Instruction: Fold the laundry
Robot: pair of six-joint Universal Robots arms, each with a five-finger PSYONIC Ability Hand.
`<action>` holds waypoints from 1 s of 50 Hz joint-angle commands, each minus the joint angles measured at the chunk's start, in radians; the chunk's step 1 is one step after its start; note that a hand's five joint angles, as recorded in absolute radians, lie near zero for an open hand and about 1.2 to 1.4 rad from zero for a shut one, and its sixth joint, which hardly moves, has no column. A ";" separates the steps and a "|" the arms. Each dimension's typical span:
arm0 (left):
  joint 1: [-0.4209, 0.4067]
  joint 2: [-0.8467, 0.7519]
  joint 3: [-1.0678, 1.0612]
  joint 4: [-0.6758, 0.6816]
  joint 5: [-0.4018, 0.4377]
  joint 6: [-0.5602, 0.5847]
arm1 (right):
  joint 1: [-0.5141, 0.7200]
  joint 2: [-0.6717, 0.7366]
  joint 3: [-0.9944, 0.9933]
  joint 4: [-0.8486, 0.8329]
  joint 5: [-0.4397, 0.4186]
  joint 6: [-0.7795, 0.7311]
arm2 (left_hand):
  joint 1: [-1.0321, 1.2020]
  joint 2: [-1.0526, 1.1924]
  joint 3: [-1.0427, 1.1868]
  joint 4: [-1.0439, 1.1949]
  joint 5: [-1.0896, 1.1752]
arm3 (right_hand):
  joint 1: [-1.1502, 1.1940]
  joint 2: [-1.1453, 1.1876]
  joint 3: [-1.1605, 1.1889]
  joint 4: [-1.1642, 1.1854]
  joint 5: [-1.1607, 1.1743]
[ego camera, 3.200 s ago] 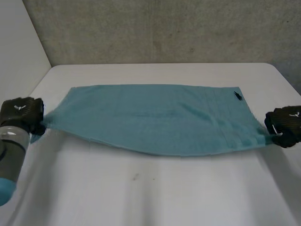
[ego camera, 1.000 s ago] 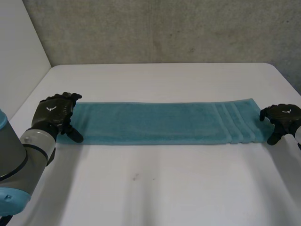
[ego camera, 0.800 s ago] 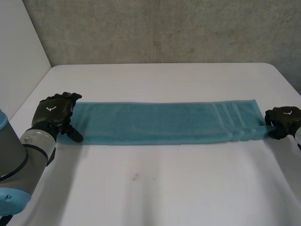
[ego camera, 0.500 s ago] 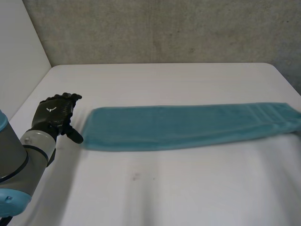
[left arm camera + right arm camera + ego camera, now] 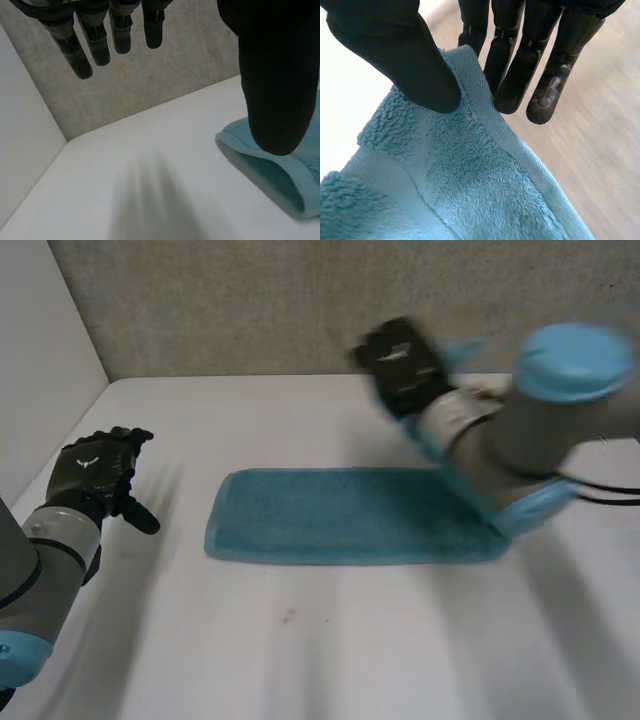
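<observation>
Near the table's [image 5: 330, 640] left edge, the left hand [image 5: 95, 468] hovers with its fingers [image 5: 100, 40] straight and spread apart from the thumb [image 5: 275, 75], holding nothing. It stands apart from the teal towel [image 5: 340, 528], whose nearer end lies just beside the thumb in the left wrist view and shows doubled layers of cloth there.

The towel lies as a long flat band across the middle of the table, its long sides running along the table's front and back edges. Its left end rests flat on the white surface; its right end passes under the right arm [image 5: 520, 430], which reaches across it.

The right hand [image 5: 403, 365] is raised over the table's back edge, in front of the grey wall [image 5: 250, 300]. In the right wrist view its thumb [image 5: 405, 60] presses onto the top of the terry cloth while the fingers [image 5: 520, 65] sit behind the hemmed edge, so the hand pinches the towel at that edge. The cloth hangs from this pinch towards the wrist, its banded hem running beside the fingertips.
</observation>
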 commanded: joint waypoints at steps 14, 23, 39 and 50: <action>0.001 0.016 -0.003 -0.003 0.008 0.002 | 0.351 0.247 -0.137 0.015 0.135 0.011 | -0.027 -0.032 -0.046 -0.032 -0.049 | -0.793 -1.006 -1.014 -1.018 -0.983; -0.049 -0.007 0.076 -0.001 0.017 0.008 | 0.153 -0.025 0.073 0.024 0.216 0.178 | -0.027 -0.032 -0.046 -0.032 -0.049 | -0.793 -1.006 -1.014 -1.018 -0.983; -0.322 -0.303 0.411 -0.142 0.006 0.002 | -0.257 -0.175 0.616 0.086 -0.029 0.422 | -0.027 -0.031 -0.045 -0.031 -0.048 | -0.560 -0.773 -0.781 -0.785 -0.750; -0.367 -0.309 0.468 -0.214 -0.057 -0.089 | -0.297 -0.129 0.682 -0.063 -0.070 0.458 | -0.027 -0.031 -0.045 -0.032 -0.048 | -0.233 -0.446 -0.454 -0.458 -0.423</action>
